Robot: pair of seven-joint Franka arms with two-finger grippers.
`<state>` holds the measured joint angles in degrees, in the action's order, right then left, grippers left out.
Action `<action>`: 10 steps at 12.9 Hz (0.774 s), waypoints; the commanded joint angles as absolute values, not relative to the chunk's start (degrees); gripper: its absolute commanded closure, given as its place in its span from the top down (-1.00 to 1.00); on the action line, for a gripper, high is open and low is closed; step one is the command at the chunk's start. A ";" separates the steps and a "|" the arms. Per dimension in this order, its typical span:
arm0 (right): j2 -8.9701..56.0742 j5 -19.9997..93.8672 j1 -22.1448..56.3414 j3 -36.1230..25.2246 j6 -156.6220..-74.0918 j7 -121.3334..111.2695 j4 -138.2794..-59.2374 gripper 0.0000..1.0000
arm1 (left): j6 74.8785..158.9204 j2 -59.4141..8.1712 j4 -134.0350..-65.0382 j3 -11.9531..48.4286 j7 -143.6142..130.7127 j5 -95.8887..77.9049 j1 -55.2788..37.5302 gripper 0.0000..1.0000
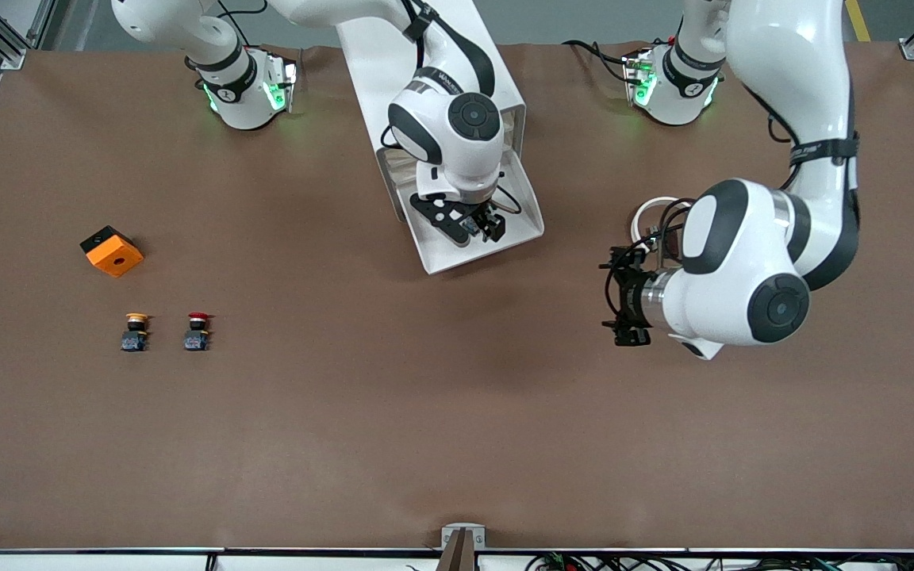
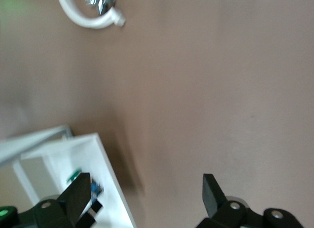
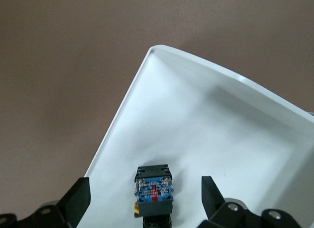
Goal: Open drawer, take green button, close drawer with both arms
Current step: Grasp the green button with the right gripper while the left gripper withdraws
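The left pincer (image 1: 625, 300) is on the move, open over bare brown worktop (image 1: 457, 412), toward the left arm's end. Nearer the base edge, the right pincer (image 1: 469, 224) is hanging open over the pulled-out drawer (image 1: 524, 230), straddling the button (image 3: 154, 188) lying inside. It should be descending straight, fingers clearing the drawer walls, then closing on the black body.

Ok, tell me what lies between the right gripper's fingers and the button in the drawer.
Nothing: in the right wrist view the right gripper hangs open over the drawer, and only bare white drawer floor shows between its fingers and the button.
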<state>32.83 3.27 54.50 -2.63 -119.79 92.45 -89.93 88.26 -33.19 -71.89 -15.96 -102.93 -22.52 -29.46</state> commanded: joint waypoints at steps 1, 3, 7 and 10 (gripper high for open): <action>34.36 3.52 55.37 -3.08 -119.36 93.96 -88.24 1.00 | 88.07 -29.28 -72.77 -16.26 -92.07 -12.17 -29.79 1.00; 34.98 3.43 55.37 -3.08 -119.70 93.96 -88.24 1.00 | 87.72 -24.72 -75.04 -16.17 -75.76 -5.91 -29.62 1.00; 35.86 3.78 55.37 -3.08 -121.99 93.96 -88.24 1.00 | 84.83 -17.33 -77.52 -16.08 -48.96 -5.10 -24.01 1.00; 36.30 3.60 55.63 -3.08 -121.99 93.87 -88.24 1.00 | 84.55 -12.06 -79.79 -15.82 -33.70 -4.14 -21.19 1.00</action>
